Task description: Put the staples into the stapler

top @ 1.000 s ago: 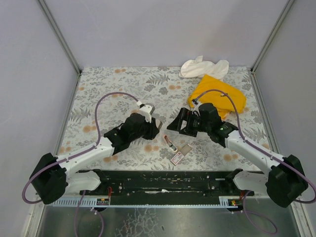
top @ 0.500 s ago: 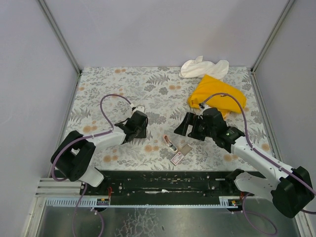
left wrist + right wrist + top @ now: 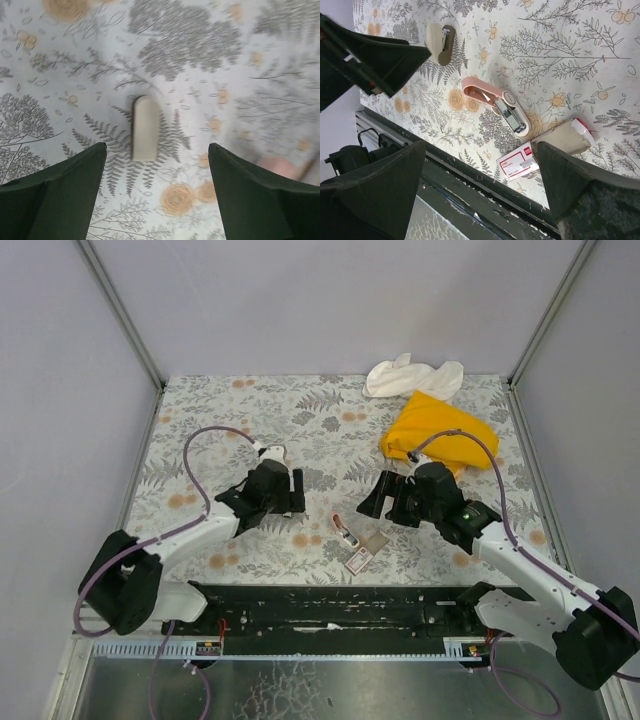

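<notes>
The pink and white stapler (image 3: 345, 530) (image 3: 495, 102) lies swung open on the floral cloth, its metal staple channel showing. Just in front of it sits the staples box (image 3: 357, 560) (image 3: 520, 162), white with a red label, and beside that its tan inner piece (image 3: 377, 541) (image 3: 562, 140). My left gripper (image 3: 296, 496) (image 3: 156, 147) is open and low over a small cream piece (image 3: 145, 127) (image 3: 440, 37), left of the stapler. My right gripper (image 3: 378, 498) (image 3: 481, 145) hangs open and empty, right of and above the stapler.
A yellow cloth (image 3: 440, 430) and a white cloth (image 3: 412, 375) lie at the back right. The black base rail (image 3: 340, 605) runs along the table's near edge, close to the staples box. Grey walls enclose the table.
My left gripper has opened from nearly shut, and its arm has pulled back and shifted. The right arm has drifted slightly right. Stapler and box have not moved.
</notes>
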Motion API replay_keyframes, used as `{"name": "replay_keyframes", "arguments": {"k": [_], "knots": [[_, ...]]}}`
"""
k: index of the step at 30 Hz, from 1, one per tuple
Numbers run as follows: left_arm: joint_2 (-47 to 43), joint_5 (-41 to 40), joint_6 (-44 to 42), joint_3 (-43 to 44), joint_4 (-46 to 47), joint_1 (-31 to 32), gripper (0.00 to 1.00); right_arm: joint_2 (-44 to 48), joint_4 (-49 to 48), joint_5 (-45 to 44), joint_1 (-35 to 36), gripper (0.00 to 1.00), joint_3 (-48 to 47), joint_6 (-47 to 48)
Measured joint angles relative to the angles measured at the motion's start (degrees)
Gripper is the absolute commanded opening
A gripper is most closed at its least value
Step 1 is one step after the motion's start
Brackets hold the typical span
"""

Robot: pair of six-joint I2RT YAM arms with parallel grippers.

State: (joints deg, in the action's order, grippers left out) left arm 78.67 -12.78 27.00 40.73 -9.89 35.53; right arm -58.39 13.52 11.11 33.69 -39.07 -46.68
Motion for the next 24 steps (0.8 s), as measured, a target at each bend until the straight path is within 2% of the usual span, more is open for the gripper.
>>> {"name": "replay_keyframes", "arguments": {"k": [5, 7, 8, 16, 24], "knots": [[-7.19, 6.69, -0.79, -0.07, 2.67, 2.21, 0.83, 3.54, 1.05, -1.14, 0.0, 0.99, 1.01, 0.63], [-7.06, 11.54, -0.98, -0.04, 4.87, 3.41, 0.83, 4.87, 1.31, -1.25, 0.0, 0.99, 1.6, 0.79], [-3.67, 17.68, -1.55, 0.28, 6.64, 4.92, 0.82, 6.47, 1.4, -1.29, 0.0, 0.98, 2.69, 0.92], [5.6, 23.58, -3.06, 4.35, 7.69, 4.96, 0.69, 4.04, -2.82, 2.23, 0.0, 0.69, 6.99, 0.02], [8.98, 27.08, -3.89, 6.03, 8.17, 5.33, 0.55, -8.15, -10.01, 6.34, 0.24, 0.53, 8.22, -1.18]]}}
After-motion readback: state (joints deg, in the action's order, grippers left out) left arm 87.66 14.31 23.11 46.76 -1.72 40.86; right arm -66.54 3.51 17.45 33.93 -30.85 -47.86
